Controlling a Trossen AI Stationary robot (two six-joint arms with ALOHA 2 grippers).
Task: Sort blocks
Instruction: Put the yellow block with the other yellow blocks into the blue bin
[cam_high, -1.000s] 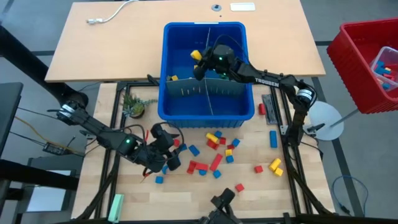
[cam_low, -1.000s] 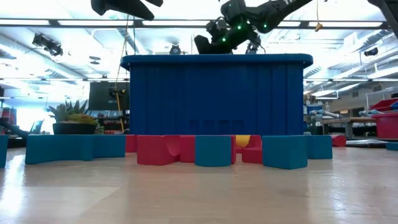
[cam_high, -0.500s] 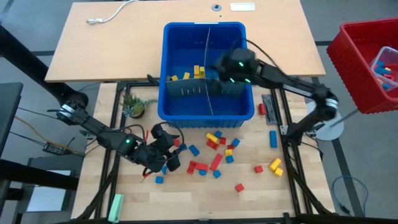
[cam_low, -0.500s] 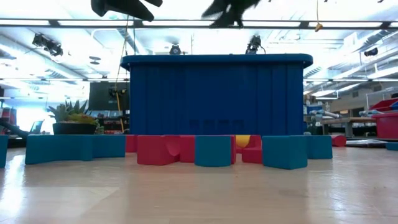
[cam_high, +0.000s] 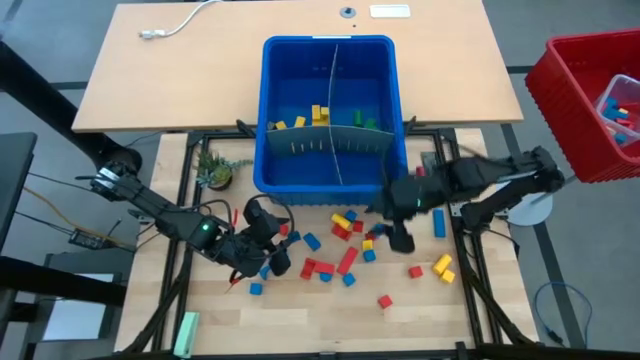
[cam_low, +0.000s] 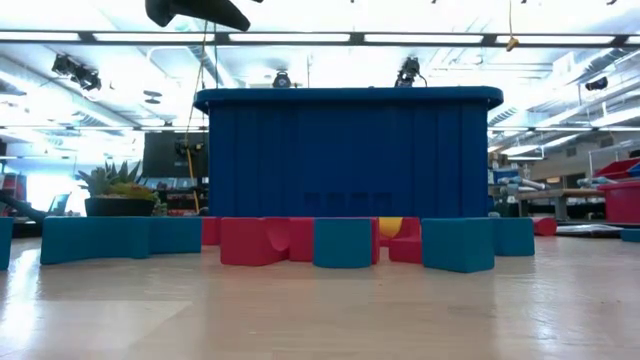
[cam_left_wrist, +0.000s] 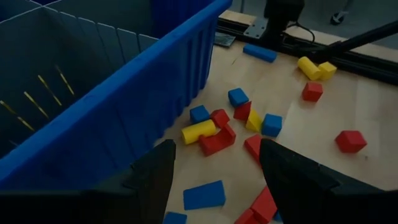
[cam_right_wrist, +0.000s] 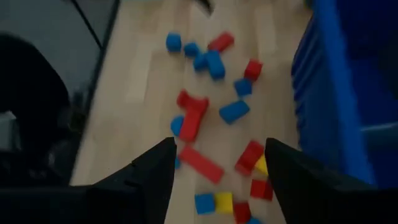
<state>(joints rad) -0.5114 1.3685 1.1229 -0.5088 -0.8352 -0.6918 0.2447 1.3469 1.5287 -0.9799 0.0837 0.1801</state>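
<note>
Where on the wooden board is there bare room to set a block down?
Free: the front strip of the wooden board, below the blocks; only one red block sits there. Also the front right corner past the yellow pair. Crowded: the middle band before the blue bin, where the left gripper and right gripper hover.

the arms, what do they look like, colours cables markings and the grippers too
Both arms are dark, nearly black, jointed links. The left arm has a small green light near its wrist and a silver ring at one joint. The right arm is the same build. The left gripper and right gripper each have two broad, dark, matte fingers. No readable markings show now.
</note>
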